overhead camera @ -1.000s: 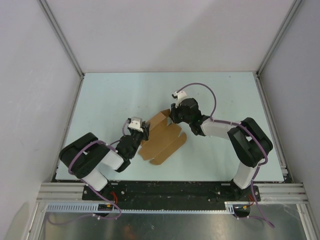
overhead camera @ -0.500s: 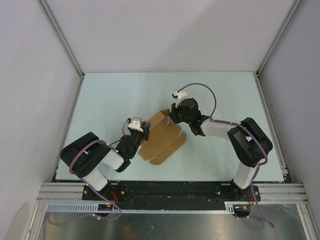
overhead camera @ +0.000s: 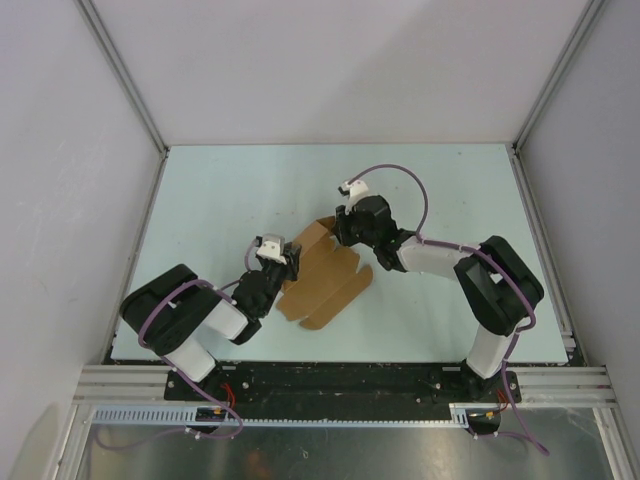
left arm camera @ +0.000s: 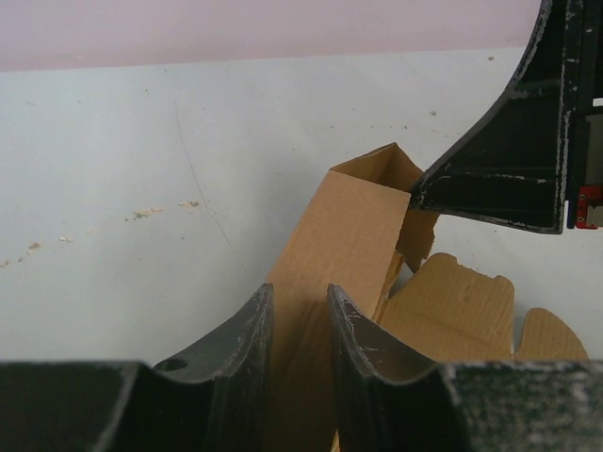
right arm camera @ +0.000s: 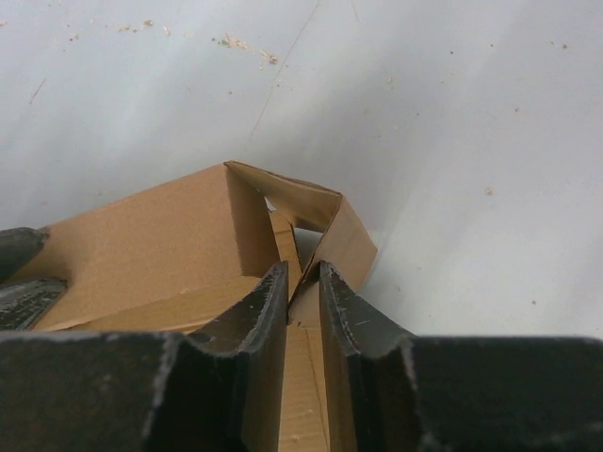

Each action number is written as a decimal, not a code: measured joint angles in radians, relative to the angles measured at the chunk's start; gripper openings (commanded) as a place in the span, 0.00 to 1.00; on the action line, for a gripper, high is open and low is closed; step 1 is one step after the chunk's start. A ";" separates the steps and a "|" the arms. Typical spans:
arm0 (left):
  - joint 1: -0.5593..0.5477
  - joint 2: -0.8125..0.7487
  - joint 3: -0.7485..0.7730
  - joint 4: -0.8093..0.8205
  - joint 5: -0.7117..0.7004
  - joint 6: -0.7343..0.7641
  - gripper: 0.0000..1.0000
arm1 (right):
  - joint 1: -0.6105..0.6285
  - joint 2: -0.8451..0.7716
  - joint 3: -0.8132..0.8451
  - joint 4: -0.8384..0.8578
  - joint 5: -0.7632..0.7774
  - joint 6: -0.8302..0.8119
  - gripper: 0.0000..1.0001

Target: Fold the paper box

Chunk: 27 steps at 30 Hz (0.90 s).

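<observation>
The paper box (overhead camera: 325,278) is a tan cardboard sheet lying partly folded mid-table, with one wall and an end flap raised. My left gripper (overhead camera: 286,262) sits at its left edge; in the left wrist view that gripper (left arm camera: 300,306) is partly open around the raised wall of the paper box (left arm camera: 353,226). My right gripper (overhead camera: 341,232) is at the far corner. In the right wrist view it (right arm camera: 301,278) is slightly open around the folded corner flaps of the box (right arm camera: 151,245). The right gripper's finger (left arm camera: 513,160) looms over that corner in the left wrist view.
The pale blue table (overhead camera: 220,190) is bounded by white walls and metal frame posts (overhead camera: 125,75). Small crumbs (left arm camera: 151,212) lie on the surface left of the box. Both arm bases stand at the near edge (overhead camera: 340,375).
The right gripper has shifted slightly left and farther over the box's far corner, folding the end flap in tighter. The left gripper has held still on the wall.
</observation>
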 measured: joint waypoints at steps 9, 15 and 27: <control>0.000 0.003 0.001 0.001 0.011 0.000 0.34 | 0.024 0.031 0.048 -0.034 0.042 -0.016 0.27; -0.002 0.009 0.002 0.006 0.014 0.000 0.34 | 0.034 0.051 0.060 -0.048 0.072 -0.027 0.29; -0.003 0.013 0.004 0.010 0.015 0.000 0.34 | 0.035 0.055 0.068 -0.074 0.076 -0.029 0.26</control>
